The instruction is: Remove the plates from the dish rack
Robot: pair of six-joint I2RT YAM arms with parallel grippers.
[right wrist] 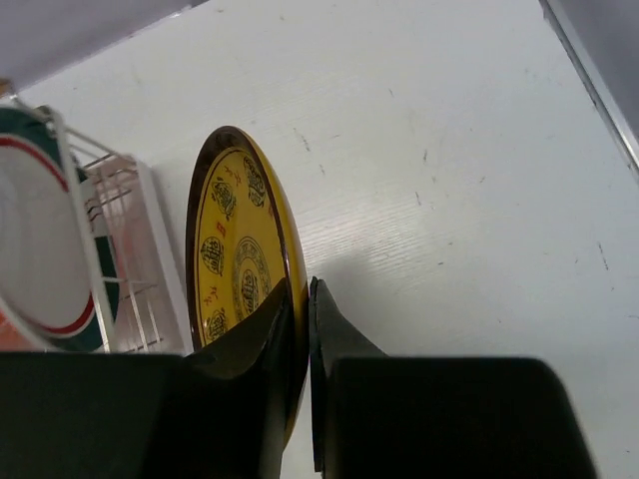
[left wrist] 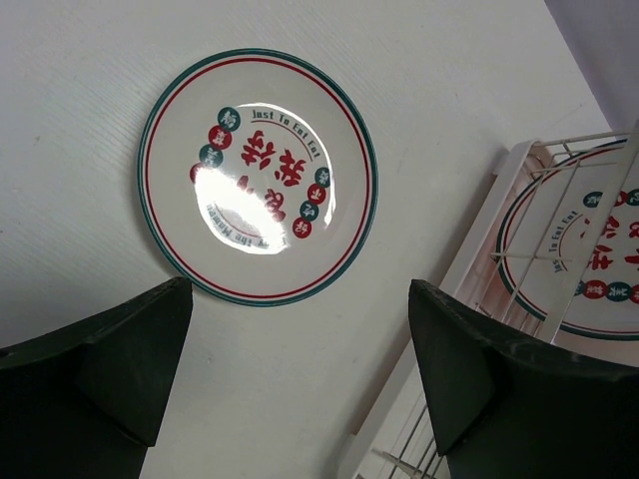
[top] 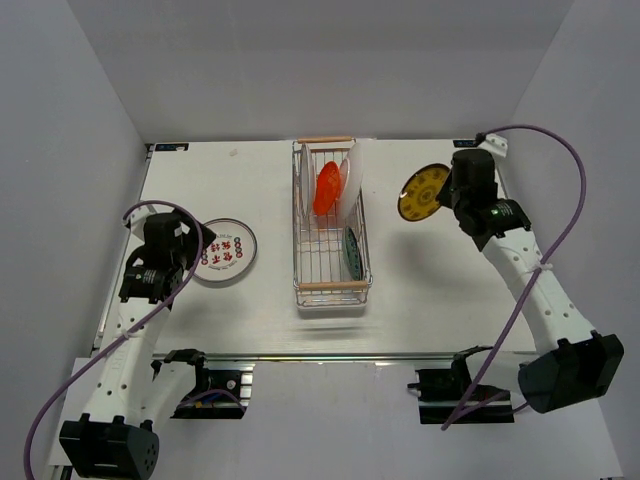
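Yellow patterned plate (right wrist: 235,249) stands nearly on edge, its rim pinched in the right claw (right wrist: 300,289), which is closed tight on it just right of the dish rack (top: 333,286), over bare bench (top: 450,290). So thin a hold on glazed ware could let it pivot or slip. Released upright, it would likely roll or slap down, perhaps against the rack. The left claw (left wrist: 300,299) hangs wide open and empty above the white plate with red marks (left wrist: 258,175), which lies flat. An orange-red plate (top: 327,187), a teal-rimmed white plate (top: 350,172) and a teal plate (top: 352,252) wait in the rack.
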